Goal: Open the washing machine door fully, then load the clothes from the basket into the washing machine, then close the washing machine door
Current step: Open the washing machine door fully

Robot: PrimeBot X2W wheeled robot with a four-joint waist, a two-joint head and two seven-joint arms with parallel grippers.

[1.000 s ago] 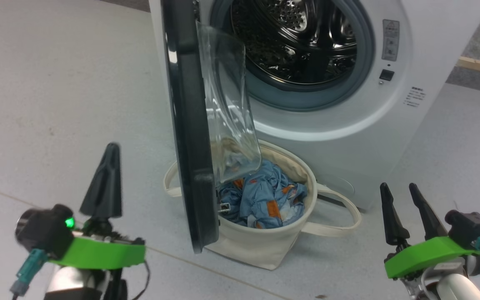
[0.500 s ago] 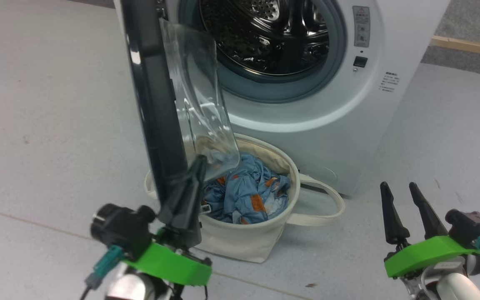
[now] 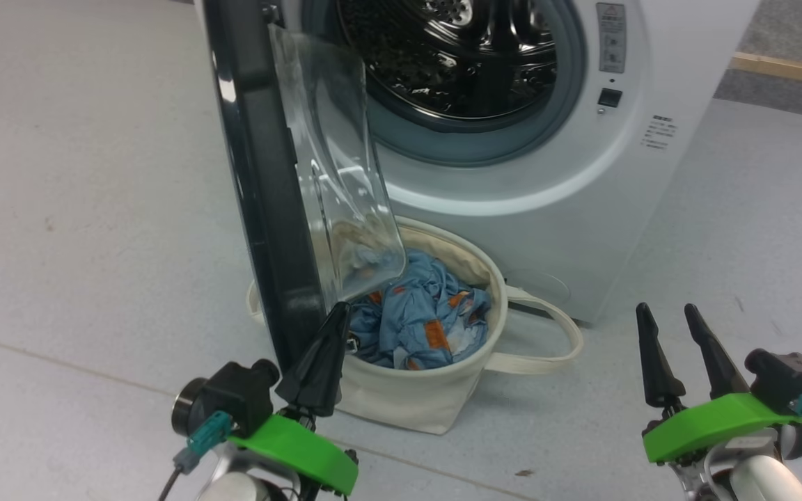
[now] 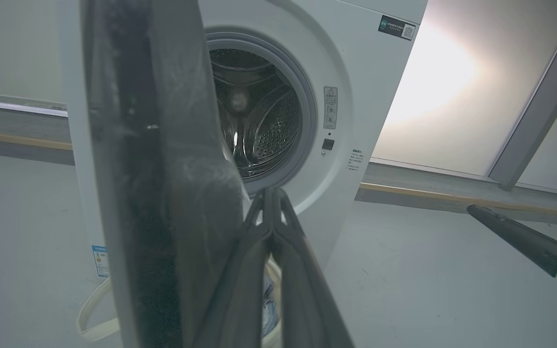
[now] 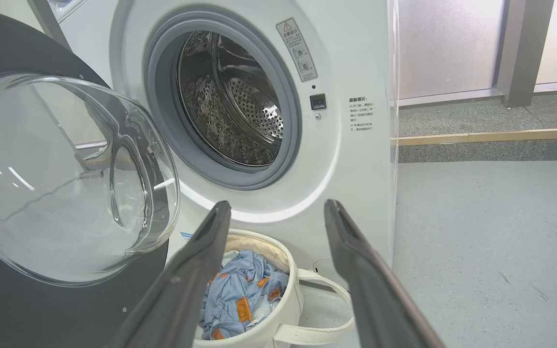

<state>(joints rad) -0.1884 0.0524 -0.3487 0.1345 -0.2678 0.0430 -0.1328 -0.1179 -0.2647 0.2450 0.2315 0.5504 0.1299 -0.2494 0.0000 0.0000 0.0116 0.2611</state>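
Before the washing machine (image 3: 582, 209), the washing machine door (image 3: 262, 209) stands partly open, its glass bowl (image 3: 335, 160) over the basket (image 3: 415, 400) holding the clothes (image 3: 422, 316). Step 1, full opening, seems in hand: the left gripper (image 3: 337, 316), fingers together at the door's lower edge, must next push it wider. The right gripper (image 3: 665, 312) hangs aside, fingers spread.

The washing machine door (image 3: 262, 174) overhangs the basket (image 3: 415, 403), leaving only its right half open.
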